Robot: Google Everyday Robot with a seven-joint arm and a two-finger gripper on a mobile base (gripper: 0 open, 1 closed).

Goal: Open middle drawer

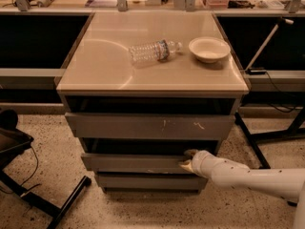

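A robot's gripper [187,160] meets the middle drawer [133,163] of a grey cabinet [71,109], reaching in low from the right on a white arm [248,178]. The gripper sits at the drawer front's upper edge, near its right end, touching it or just beside it. Whether it is clenched on the edge or released cannot be told.

The middle drawer lies between the taller top front [147,126], marked with pale scratches, and the short bottom front [147,181]. Its long axis runs left to right across the view, so nearly all of the front stretches away to the gripper's left. A dark gap above the front suggests the drawer stands slightly out, though nowhere near open.

The coming pull appears to turn on that off-centre hold. The drawer must travel straight out toward the viewer, at right angles to its length, and a pull from one end could skew it on its runners.

On the worktop [95,66] above, a clear plastic bottle [155,51] lies on its side just beside a pale bowl [208,49], both well apart from the gripper.
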